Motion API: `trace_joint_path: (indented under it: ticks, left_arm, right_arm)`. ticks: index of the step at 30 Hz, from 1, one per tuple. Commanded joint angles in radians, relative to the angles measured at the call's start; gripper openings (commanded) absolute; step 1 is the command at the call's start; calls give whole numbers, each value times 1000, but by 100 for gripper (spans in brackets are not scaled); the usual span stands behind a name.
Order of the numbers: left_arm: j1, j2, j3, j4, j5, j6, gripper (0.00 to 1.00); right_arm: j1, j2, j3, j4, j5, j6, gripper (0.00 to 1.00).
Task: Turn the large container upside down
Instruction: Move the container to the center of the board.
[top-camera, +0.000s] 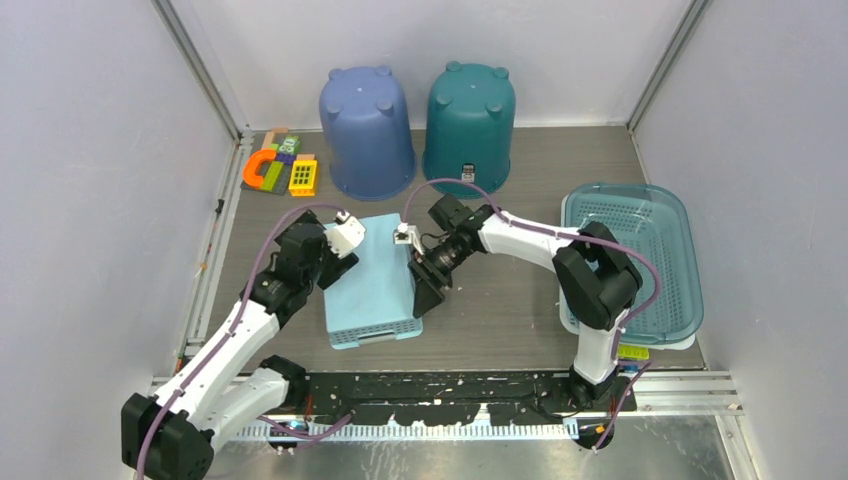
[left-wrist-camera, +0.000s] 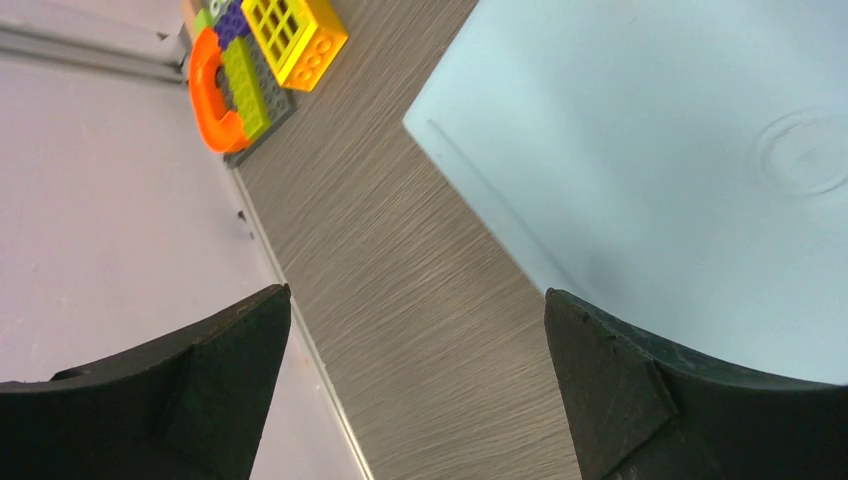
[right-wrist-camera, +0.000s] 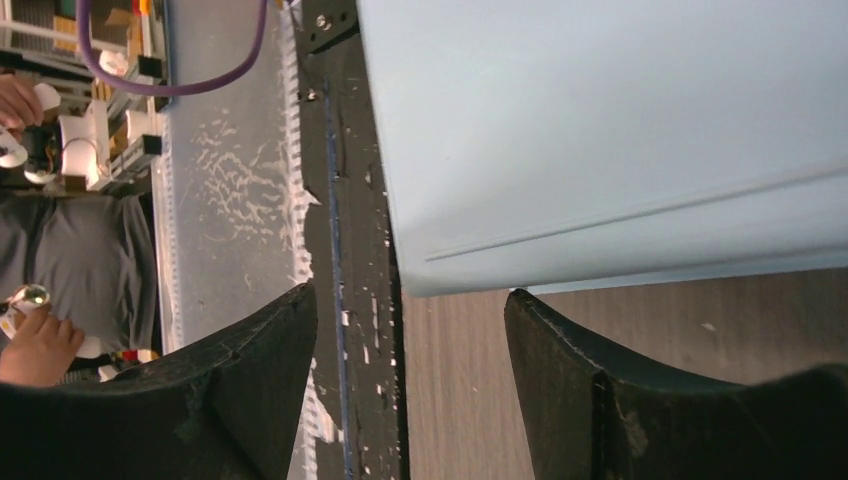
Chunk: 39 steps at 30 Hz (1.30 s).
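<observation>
A light blue rectangular container (top-camera: 375, 290) lies bottom up at the table's middle; its smooth underside shows in the upper right of the left wrist view (left-wrist-camera: 680, 150) and the right wrist view (right-wrist-camera: 600, 120). The largest container in view, a translucent blue basket (top-camera: 672, 262), stands upright at the right, apart from both arms. My left gripper (top-camera: 335, 268) hovers open over the light blue container's left edge, only table between its fingers (left-wrist-camera: 418, 330). My right gripper (top-camera: 430, 290) is open beside its right edge, near the front corner, gripping nothing (right-wrist-camera: 410, 320).
Two upturned buckets, one violet-blue (top-camera: 366, 135) and one teal (top-camera: 470, 125), stand at the back. Toy blocks (top-camera: 278, 168) lie at the back left (left-wrist-camera: 255, 70). White walls close in on both sides. The black base rail (top-camera: 450, 400) runs along the near edge.
</observation>
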Motion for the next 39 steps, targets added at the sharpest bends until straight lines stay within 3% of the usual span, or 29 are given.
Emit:
trace_joint_path:
  ticks: [1,5,10,14,22,31,39]
  left_arm:
    - [-4,-6,80,-41,157,-57,100]
    - [-13,48,147,-60,213,-77,100]
    - [-65,170,256,-60,250,-123,100]
    - [-167,296,333,-49,200,-170,100]
    - [-321,481,390,-41,69,-229,100]
    - [-338,540,468,-197,240,-383,100]
    - [-339,615,503,-221,244,-449,100]
  right_arm:
    - [54,-44,74,-26,-47,5,74]
    - [10,-113,180,-281,11,-185,74]
    - [-194,-244,229,-504,-5,-364,76]
    - [-348,-337,183,-656,-29,-544,77]
    - [-431,-513,-62,-608,-35,-668,86]
    - [-432,-452,-66,-605,-41,-698,86]
    - [-432,-448,-86,-603,-34,-725,87]
